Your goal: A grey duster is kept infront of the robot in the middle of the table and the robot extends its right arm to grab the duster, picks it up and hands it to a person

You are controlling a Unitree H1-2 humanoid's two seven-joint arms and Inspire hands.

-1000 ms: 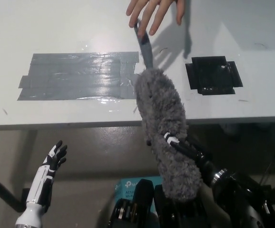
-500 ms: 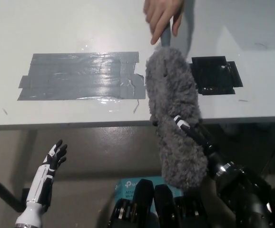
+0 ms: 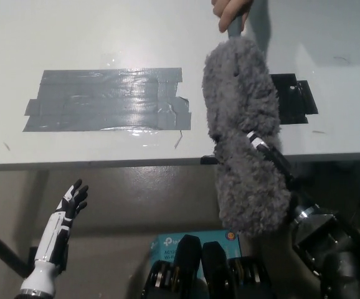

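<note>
While our left hand (image 3: 68, 208) idles at seven o'clock below the table edge, its fingers spread and holding nothing, the work is all on the other side. Moving rightward across the table (image 3: 105, 37), we pass the strip of grey tape (image 3: 105, 98) at ten o'clock, which lies flat and untouched as before. Next comes the duster (image 3: 245, 134), standing nearly upright in the air from five o'clock up toward one o'clock, its fluffy head hanging over the table's near edge and covering part of the black tape (image 3: 295, 96) patch at two o'clock. Over the last second the duster has travelled up and to the right, and its handle has swung toward the far side. A person's hand (image 3: 233, 11) at one o'clock, which a second ago was only reaching for the handle tip with splayed fingers, now has its fingers curled round the handle at the top of the picture. Our right hand (image 3: 270, 159) at four o'clock is mostly buried in the fluff; it is gripping the duster's lower half, with dark fingers (image 3: 273, 157) showing against the grey. We judge the handover all but made: both hands hold the duster, so what remains is for us to loosen our grip once the person's hold looks firm.
</note>
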